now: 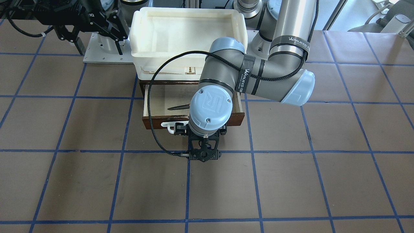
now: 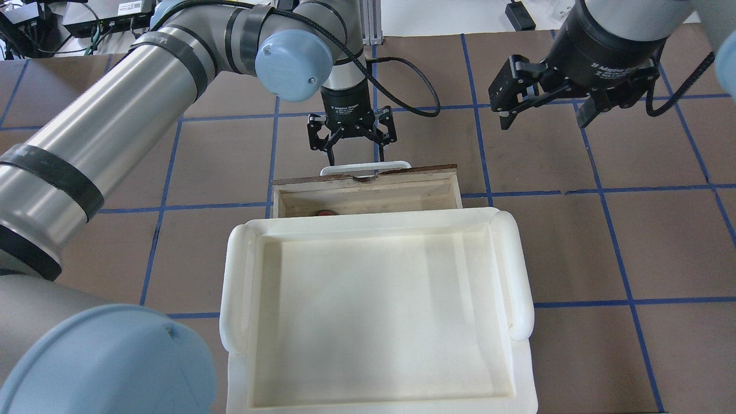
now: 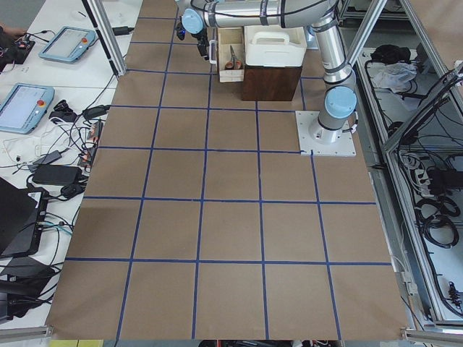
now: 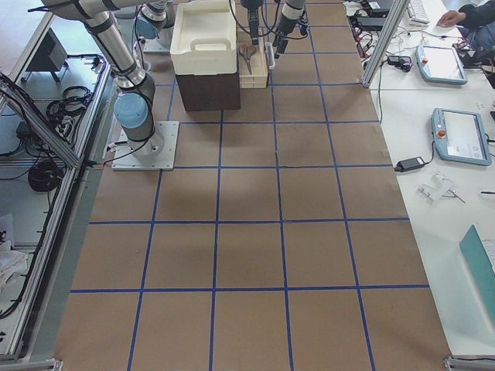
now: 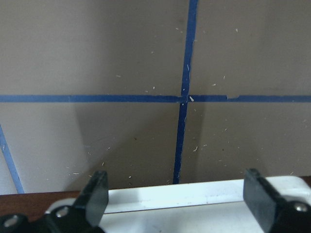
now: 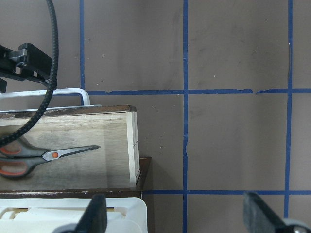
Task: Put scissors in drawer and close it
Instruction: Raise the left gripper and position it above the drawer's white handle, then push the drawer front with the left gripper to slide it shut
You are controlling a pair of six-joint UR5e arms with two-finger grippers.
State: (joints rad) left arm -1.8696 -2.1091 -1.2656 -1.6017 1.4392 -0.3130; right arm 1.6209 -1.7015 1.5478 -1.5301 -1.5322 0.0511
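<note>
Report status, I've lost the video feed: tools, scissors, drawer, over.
Left tool open, poised at drawer handle. Right tool open, empty, off to the side. Scissors inside drawer, drawer open. Left arm's cable loops above drawer.

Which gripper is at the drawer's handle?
The left gripper, open, just outside the white handle of the drawer; the right gripper hangs open, off to one side.

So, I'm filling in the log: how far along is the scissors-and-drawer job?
Done: the scissors lie flat inside the drawer, with no gripper on them. In hand: the left gripper is open right at the drawer's white handle, not closed on it. The right gripper hangs open off to the side. Left: the drawer stands pulled out and needs pushing shut.
</note>
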